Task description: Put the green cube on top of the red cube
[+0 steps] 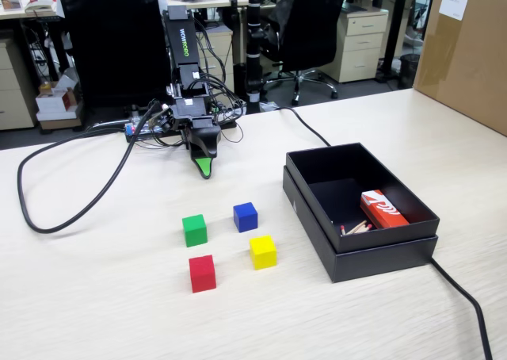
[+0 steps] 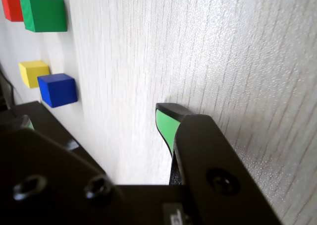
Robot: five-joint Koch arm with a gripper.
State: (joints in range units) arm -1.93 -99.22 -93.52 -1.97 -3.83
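The green cube (image 1: 194, 230) sits on the table in the fixed view, with the red cube (image 1: 202, 273) just in front of it, nearer the camera. Both also show at the top left of the wrist view, the green cube (image 2: 44, 13) partly in front of the red cube (image 2: 11, 7). My gripper (image 1: 204, 170) points down at the table behind the cubes, well short of the green cube, and is empty. In the wrist view my gripper (image 2: 96, 120) has its green-faced fingertip (image 2: 166, 123) at the right and the other jaw blurred at the left, with bare table between them.
A blue cube (image 1: 245, 216) and a yellow cube (image 1: 263, 251) sit to the right of the green and red ones. An open black box (image 1: 380, 253) holding a red-and-white packet (image 1: 383, 209) stands at the right. Black cables cross the table at the left and right.
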